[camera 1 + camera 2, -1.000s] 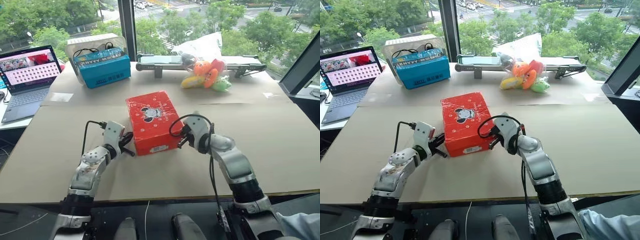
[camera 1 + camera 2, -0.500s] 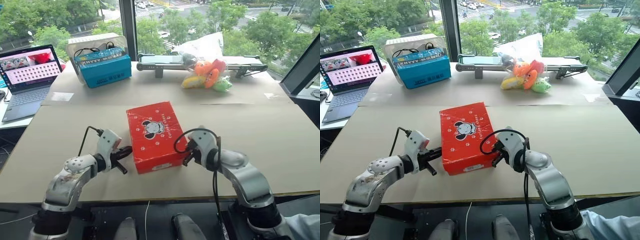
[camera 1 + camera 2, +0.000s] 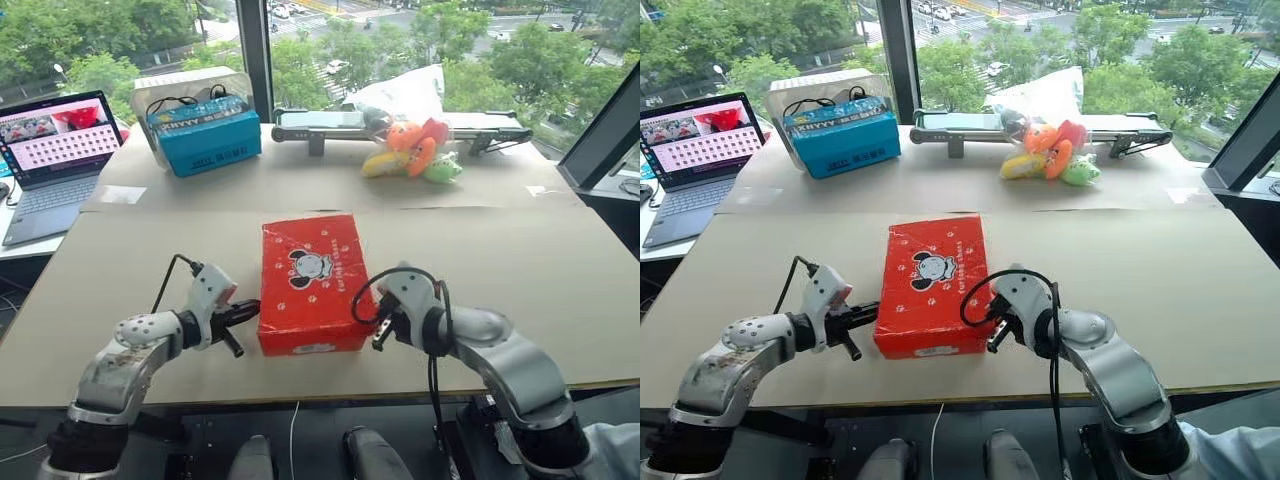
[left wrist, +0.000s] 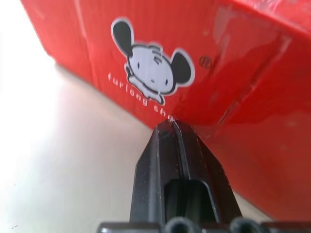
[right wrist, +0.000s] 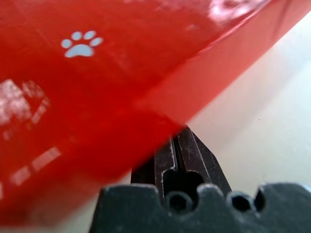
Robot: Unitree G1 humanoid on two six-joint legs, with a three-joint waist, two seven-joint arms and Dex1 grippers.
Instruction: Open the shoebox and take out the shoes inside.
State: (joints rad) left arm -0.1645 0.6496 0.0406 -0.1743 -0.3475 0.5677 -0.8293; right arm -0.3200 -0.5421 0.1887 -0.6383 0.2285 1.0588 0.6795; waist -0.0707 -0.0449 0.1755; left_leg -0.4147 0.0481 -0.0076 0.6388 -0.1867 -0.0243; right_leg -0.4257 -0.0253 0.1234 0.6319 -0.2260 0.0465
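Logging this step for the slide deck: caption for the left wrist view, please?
Left gripper, fingers shut, tip at the red shoebox side wall below its cartoon figure; lid closed.

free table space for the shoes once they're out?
Bare cardboard table to the right of the shoebox, up to the table's right edge; also left of it, below the laptop. Crowded along the back: blue box, plush toys.
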